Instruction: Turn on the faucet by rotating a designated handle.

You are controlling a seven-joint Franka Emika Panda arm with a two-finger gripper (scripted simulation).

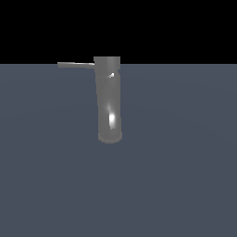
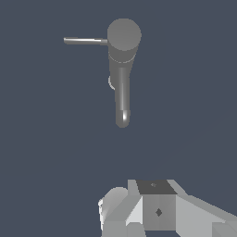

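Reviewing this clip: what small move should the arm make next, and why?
Probably move the gripper toward the handle. The wrist view shows the gripper well short of the faucet, touching nothing, while the handle sticks out sideways from the faucet's top toward the exterior view's left. The arm is absent from the exterior view, so closing that gap seems to come first.

pincer (image 2: 159, 210) cut off (fingertips unseen), jaw state unclear

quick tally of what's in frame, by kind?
faucet: 1
handle: 1
gripper: 1, wrist view only
surface: 1
total: 4
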